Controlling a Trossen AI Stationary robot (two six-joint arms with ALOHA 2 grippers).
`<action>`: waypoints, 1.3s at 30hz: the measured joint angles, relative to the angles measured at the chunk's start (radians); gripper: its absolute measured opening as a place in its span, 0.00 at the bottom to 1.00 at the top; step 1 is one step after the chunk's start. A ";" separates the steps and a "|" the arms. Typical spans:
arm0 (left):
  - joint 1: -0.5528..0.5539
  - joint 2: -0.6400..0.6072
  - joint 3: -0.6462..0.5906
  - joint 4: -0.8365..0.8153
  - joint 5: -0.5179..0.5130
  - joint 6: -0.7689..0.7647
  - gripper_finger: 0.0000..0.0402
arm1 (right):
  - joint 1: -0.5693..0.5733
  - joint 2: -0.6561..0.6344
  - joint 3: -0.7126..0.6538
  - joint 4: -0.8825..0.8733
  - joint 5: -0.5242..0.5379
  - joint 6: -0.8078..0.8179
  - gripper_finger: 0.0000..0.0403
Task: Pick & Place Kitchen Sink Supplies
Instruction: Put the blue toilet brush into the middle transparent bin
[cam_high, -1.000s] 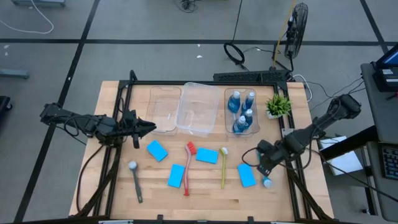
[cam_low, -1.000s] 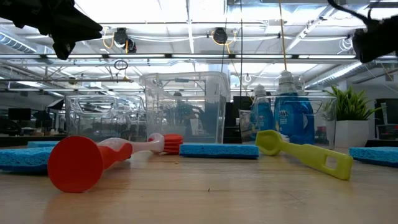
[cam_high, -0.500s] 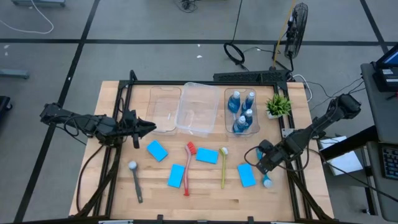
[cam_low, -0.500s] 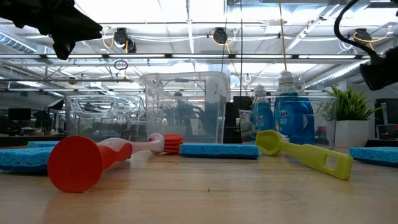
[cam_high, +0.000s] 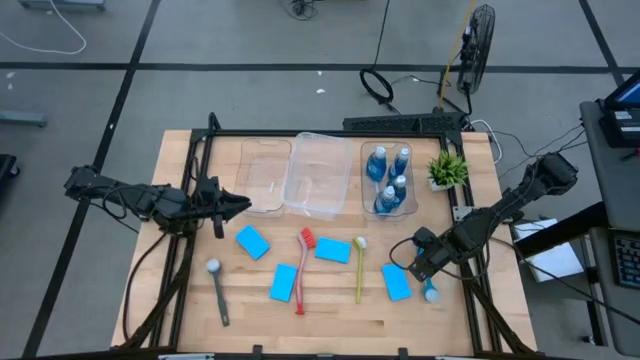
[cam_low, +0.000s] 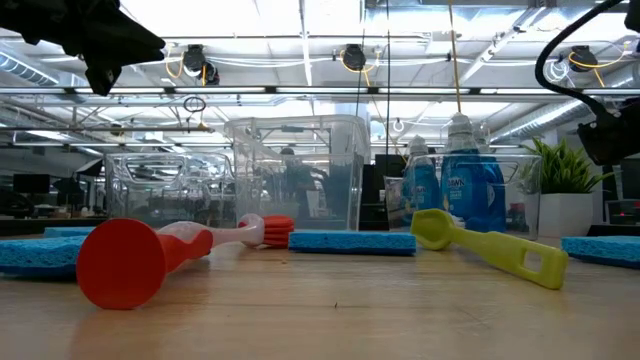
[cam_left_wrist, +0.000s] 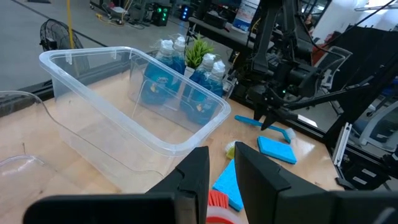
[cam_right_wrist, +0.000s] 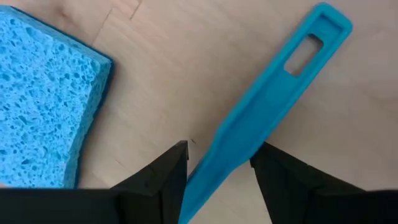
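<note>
The right gripper (cam_right_wrist: 214, 165) is positioned low over the table (cam_high: 330, 325), directly above the blue brush (cam_right_wrist: 261, 106), whose flat handle is seen running between the two spread fingers (cam_right_wrist: 158, 180). The handle is straddled but not clamped; a gap is visible on each side of it. Just beside this gripper, on the side toward the table's middle, a blue sponge (cam_right_wrist: 43, 99) is lying flat, close to the brush but not touching it. In the high view the same gripper (cam_high: 420, 262) is seen next to that sponge (cam_high: 396, 282).

The left gripper (cam_high: 240, 205) is held above the table, well apart from the right one, with its fingers (cam_left_wrist: 255, 177) nearly together and nothing between them. Ahead of it, three clear bins (cam_high: 318, 172) are lined up, and the four blue bottles (cam_high: 390, 175) are standing in the farthest one. Just below and beyond this gripper, another sponge (cam_high: 252, 241) is lying, then the red brush (cam_high: 303, 268), two further sponges (cam_high: 284, 282) and the yellow-green brush (cam_high: 359, 265). The grey brush (cam_high: 217, 290) is lying nearer the table's front edge. A small green plant (cam_high: 447, 168) is set beside the bottle bin.
</note>
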 joint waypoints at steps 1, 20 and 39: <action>0.000 0.000 0.000 0.000 0.000 0.000 0.19 | 0.000 0.006 0.000 0.001 0.001 -0.001 0.42; 0.000 0.000 0.000 -0.001 -0.001 0.000 0.19 | 0.000 0.007 -0.002 -0.011 0.002 -0.005 0.11; 0.000 0.000 0.000 -0.001 -0.001 0.000 0.19 | -0.001 -0.163 0.006 0.235 0.113 0.028 0.11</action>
